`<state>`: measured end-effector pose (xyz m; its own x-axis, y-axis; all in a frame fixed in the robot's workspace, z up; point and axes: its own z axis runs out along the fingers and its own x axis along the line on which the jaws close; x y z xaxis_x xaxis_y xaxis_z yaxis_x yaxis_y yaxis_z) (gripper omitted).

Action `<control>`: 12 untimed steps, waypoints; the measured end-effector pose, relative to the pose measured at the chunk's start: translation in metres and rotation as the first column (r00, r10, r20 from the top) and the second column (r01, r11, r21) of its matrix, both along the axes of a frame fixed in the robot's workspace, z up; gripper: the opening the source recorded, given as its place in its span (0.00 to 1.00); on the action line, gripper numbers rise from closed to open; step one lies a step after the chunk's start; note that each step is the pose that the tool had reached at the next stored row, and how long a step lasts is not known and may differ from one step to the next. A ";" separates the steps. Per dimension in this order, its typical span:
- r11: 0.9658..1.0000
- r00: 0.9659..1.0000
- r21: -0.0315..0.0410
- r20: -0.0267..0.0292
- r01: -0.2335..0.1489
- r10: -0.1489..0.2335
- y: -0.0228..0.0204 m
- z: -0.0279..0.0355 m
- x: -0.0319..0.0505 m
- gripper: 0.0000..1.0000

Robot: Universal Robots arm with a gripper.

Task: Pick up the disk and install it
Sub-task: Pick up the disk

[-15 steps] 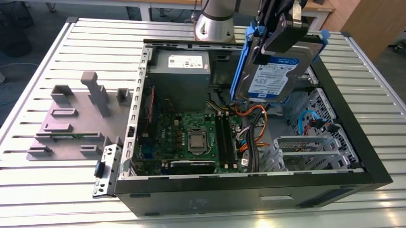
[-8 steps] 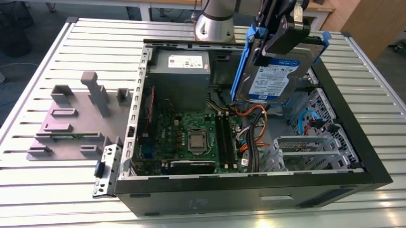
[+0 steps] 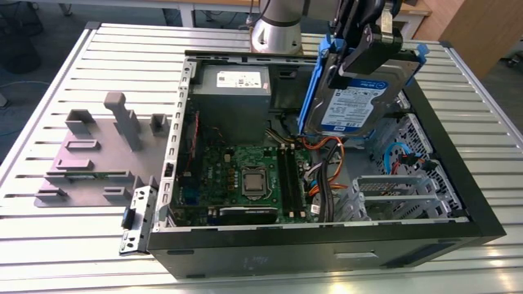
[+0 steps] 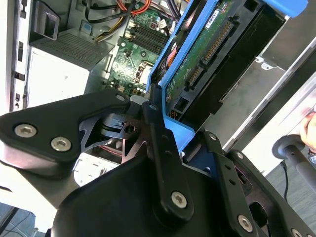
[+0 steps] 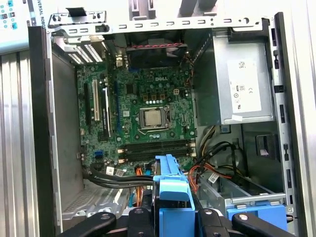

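Robotics lab bench: slotted aluminium table [image 3: 65,245], opened PC case [image 3: 327,248], grey fixture plate [image 3: 86,168], robot arm base [image 3: 278,27] at the far edge.

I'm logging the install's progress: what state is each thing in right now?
disk: held tilted above the open case, not yet installed.
gripper: fingers shut on the disk.
computer case: lying on its side, side panel off.
processor: bare, no cooler over it.
drive cage: looks empty.
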<state>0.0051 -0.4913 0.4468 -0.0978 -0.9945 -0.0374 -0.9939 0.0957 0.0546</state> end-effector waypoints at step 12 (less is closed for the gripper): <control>1.000 1.000 0.000 0.000 -0.002 0.002 -0.0056 -0.0005 0.0003 0.37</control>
<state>0.0053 -0.4969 0.4463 -0.0958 -0.9947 -0.0373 -0.9941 0.0937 0.0546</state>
